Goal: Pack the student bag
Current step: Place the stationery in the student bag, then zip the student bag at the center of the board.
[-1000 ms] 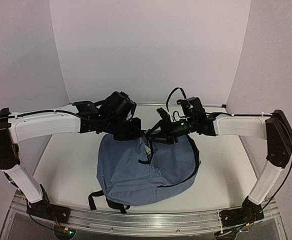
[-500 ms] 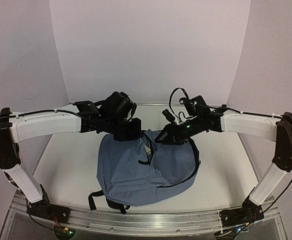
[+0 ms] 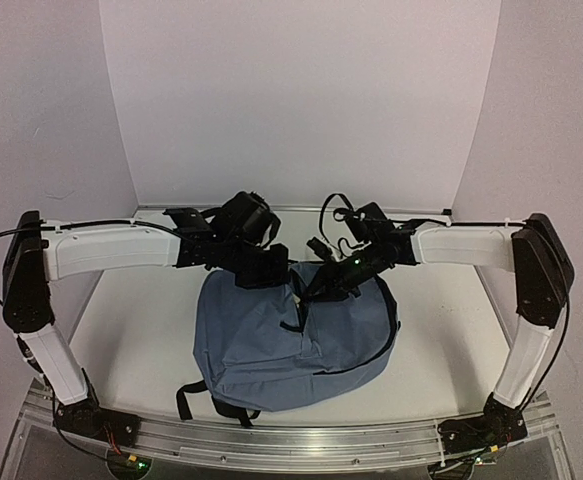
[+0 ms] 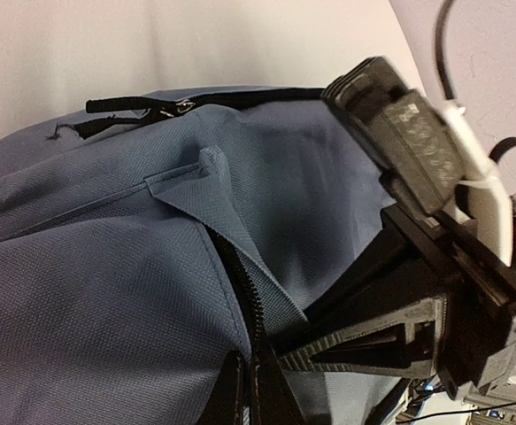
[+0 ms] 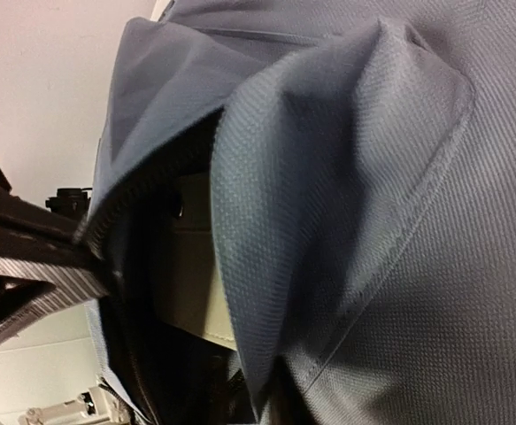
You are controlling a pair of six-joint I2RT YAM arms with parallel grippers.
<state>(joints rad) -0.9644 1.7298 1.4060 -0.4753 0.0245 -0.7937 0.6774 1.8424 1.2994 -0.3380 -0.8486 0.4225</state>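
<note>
The slate-blue student bag [image 3: 291, 340] lies flat in the middle of the table, its top opening towards the back. My left gripper [image 3: 269, 270] is shut but empty, just over the left zipper edge of that opening; the wrist view shows the black zipper teeth running towards the left gripper [image 4: 247, 390]. My right gripper [image 3: 323, 285] is at the right lip of the opening, and a fold of the student bag [image 5: 417, 221] runs down between the right gripper's [image 5: 280, 403] jaws. Something pale and flat [image 5: 196, 257] shows inside the dark opening.
Black straps [image 3: 196, 395] trail from the bag's near-left corner. A black top strap with a zipper pull [image 4: 134, 106] lies at the bag's far edge. White walls enclose the table on three sides, and a metal rail [image 3: 291, 440] runs along the near edge.
My right gripper has moved left and down to the bag's opening and closed on the fabric lip. The left gripper has shifted slightly right and down, holding nothing.
</note>
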